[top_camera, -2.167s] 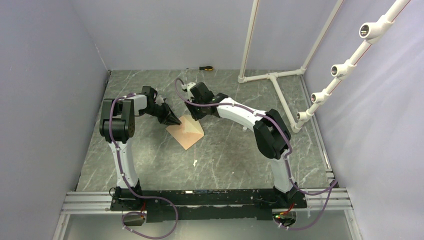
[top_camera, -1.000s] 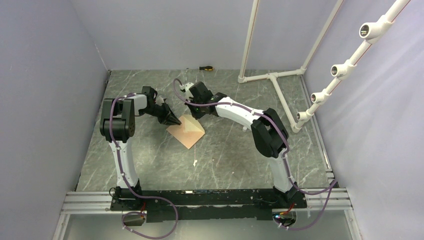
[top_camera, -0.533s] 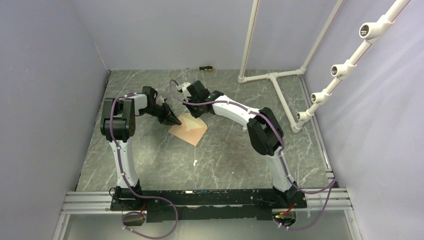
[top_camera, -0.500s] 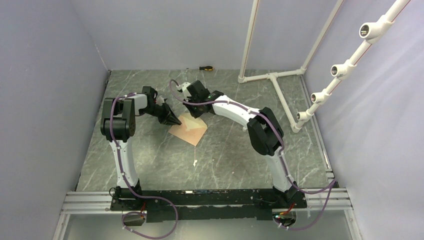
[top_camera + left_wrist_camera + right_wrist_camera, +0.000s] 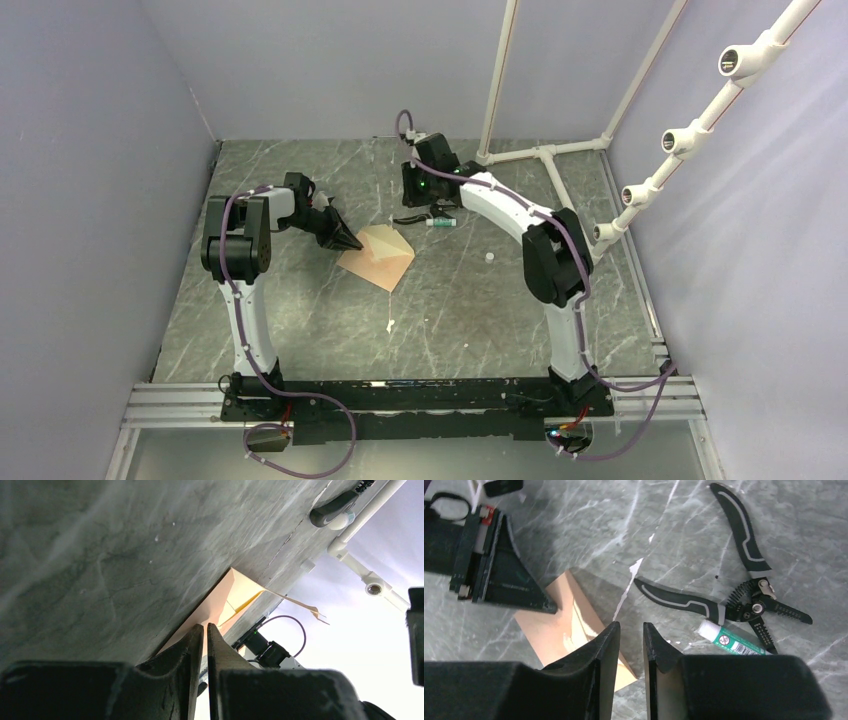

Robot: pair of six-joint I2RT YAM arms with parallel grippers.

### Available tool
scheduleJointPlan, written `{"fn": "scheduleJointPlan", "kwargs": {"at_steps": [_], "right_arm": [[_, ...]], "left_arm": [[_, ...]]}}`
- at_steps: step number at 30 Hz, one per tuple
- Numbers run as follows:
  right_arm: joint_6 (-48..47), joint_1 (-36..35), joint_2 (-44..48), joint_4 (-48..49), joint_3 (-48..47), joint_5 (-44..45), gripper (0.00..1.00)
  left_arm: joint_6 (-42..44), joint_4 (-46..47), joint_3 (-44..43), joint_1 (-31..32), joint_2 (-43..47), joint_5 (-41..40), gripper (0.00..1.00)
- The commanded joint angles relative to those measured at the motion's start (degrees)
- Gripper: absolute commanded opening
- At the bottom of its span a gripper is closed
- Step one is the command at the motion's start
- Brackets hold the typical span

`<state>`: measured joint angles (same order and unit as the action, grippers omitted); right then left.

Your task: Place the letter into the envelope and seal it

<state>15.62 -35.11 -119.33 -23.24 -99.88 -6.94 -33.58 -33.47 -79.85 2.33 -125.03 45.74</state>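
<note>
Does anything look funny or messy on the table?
Yes. The envelope lies crooked on the table with its flap sticking up, half-open and a bit curled, not flat. The left gripper touches one corner. Small white bits are scattered nearby.

No legible text, glue stick (image 5: 729, 641) label unreadable

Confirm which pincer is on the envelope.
The left pincer: its tips are pinched on the envelope's left corner. The right pincer is apart from it, near the wire strippers, jaws parted and empty.
</note>
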Motion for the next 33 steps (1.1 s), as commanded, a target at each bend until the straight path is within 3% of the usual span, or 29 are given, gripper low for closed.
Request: {"fn": "scheduleJointPlan", "kwargs": {"at_steps": [1,7,13,20,33], "right_arm": [[5.5,0.3,-4.1,-4.6,-5.1,-1.1,0.22],[5.9,0.2,-9.1,-9.1,-9.5,-4.1,0.12],[1.2,-1.2,-10.0,-11.0,-10.7,-11.6,0.10],[-2.0,-3.8,-7.6,-9.4,-5.8,-16.1,0.09],[-7.2,-8.7,-10.7,-12.6,-5.1,-3.5,0.09]], "left_arm": [[3.2,-0.1,1.1,1.2,-3.4,-9.5,0.17],[2.7,0.2,1.5,1.2,-3.2,-9.8,0.15],[2.0,0.6,2.1,1.2,-3.3,-9.9,0.10],[0.9,1.3,3.1,1.2,-2.9,-10.2,0.04],[-0.1,2.6,4.1,1.2,1.0,-8.9,0.03]]}}
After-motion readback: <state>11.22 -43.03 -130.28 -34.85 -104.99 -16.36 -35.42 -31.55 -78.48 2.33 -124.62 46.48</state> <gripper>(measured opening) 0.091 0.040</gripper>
